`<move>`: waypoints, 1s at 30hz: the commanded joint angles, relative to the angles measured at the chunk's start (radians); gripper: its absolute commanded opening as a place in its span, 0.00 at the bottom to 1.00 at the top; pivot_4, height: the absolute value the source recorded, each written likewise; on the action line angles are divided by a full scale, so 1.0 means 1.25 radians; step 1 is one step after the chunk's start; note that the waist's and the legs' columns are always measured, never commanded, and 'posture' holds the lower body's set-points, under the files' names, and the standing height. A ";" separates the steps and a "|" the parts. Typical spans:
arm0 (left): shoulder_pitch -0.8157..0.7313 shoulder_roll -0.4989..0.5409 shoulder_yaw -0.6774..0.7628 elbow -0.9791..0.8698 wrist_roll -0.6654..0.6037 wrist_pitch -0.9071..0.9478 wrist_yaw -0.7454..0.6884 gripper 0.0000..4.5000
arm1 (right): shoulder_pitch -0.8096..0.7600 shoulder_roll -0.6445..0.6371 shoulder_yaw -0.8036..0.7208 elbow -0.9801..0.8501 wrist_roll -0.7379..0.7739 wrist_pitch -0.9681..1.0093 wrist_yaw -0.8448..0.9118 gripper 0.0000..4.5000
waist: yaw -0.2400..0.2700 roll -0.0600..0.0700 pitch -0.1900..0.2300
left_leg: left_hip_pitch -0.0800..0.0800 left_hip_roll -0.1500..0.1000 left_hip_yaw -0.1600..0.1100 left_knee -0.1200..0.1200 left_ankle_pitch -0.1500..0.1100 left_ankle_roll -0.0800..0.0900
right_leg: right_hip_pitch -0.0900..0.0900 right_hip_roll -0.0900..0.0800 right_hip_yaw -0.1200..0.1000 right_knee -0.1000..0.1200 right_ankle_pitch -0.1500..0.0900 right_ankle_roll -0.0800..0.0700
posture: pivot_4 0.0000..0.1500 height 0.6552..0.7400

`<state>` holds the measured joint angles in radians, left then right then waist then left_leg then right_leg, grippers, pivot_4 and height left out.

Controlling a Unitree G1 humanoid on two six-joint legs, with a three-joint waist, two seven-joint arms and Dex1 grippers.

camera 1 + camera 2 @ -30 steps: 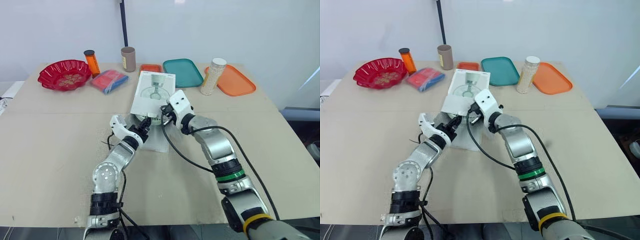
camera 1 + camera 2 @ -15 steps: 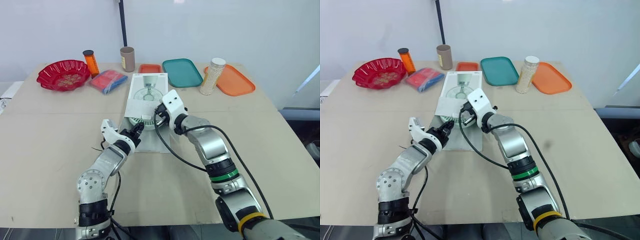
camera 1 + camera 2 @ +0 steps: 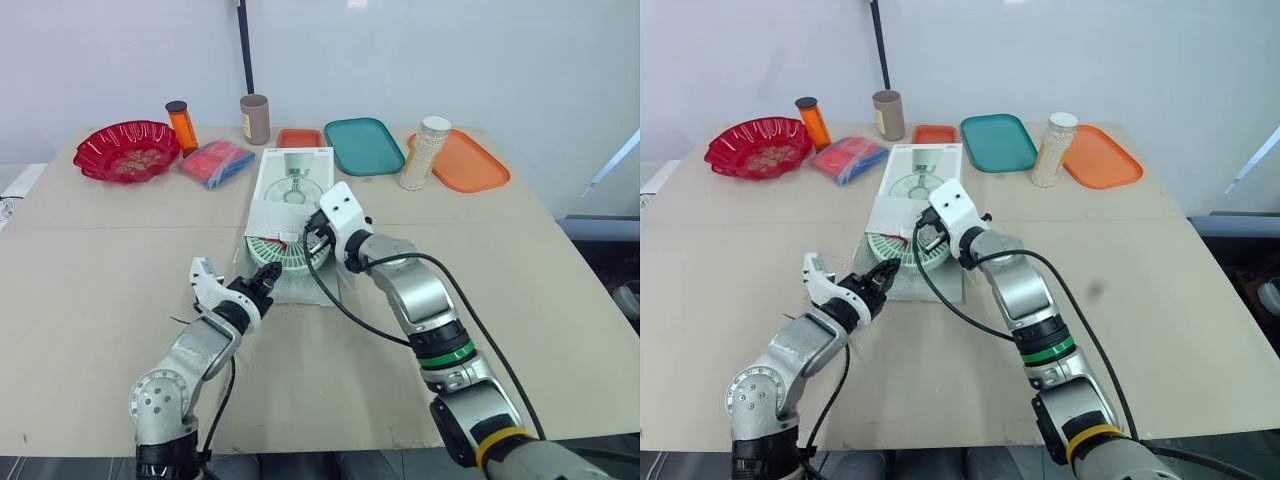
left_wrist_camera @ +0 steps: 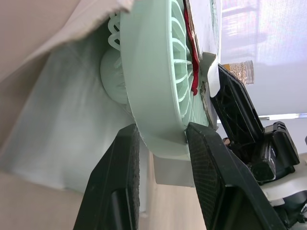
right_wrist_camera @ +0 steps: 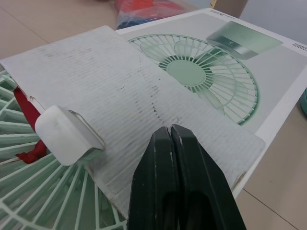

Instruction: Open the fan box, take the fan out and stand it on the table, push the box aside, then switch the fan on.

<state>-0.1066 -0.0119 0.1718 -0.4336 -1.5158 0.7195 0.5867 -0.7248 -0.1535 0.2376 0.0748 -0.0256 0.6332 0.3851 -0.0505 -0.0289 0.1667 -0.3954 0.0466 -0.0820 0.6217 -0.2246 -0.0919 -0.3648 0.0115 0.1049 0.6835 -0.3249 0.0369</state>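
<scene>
The bench [image 3: 100, 290] is a wide tan surface. Near its middle the box [image 3: 297, 178] lies flat, printed face up, with its near flap [image 5: 144, 120] opened towards the robot. The fan [image 3: 276, 253], pale green with a round grille, lies on its side and sticks partway out of the box's near end, under that flap. A red strip [image 5: 25, 117] and a small white block [image 5: 64, 135] sit against the grille.

Along the far edge stand an orange tray [image 3: 470, 162], a teal tray [image 3: 364, 146] and a smaller orange tray [image 3: 299, 136]. A red bowl [image 3: 128, 149] sits at the far left, with a blue and red packet [image 3: 216, 162] beside it. A jar [image 3: 425, 152] of pale grains stands between the two large trays, and a brown tube [image 3: 256, 118] and an orange bottle [image 3: 182, 125] stand behind the packet.

The left end effector [image 3: 262, 279] is clamped on the fan's near rim, one finger [image 4: 120, 187] on each side. The right end effector [image 3: 312, 237] has its fingers [image 5: 172, 182] pressed together, lying against the flap.
</scene>
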 commanded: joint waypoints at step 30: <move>0.174 0.207 -0.058 -0.114 -0.014 -0.061 -0.074 0.69 | 0.005 -0.015 0.013 0.078 -0.015 0.014 0.013 0.00 | 0.000 0.000 -0.001 | 0.002 0.000 0.001 -0.002 0.000 0.000 | 0.000 0.000 0.002 0.000 -0.001 0.000 | 1.00 1.00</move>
<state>0.0961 0.2367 0.0891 -0.5817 -1.5491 0.6539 0.4927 -0.7509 -0.1567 0.2375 0.1142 -0.0256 0.6219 0.3966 -0.0504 -0.0291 0.1649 -0.3927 0.0467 -0.0804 0.6197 -0.2244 -0.0921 -0.3642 0.0118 0.1073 0.6833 -0.3256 0.0371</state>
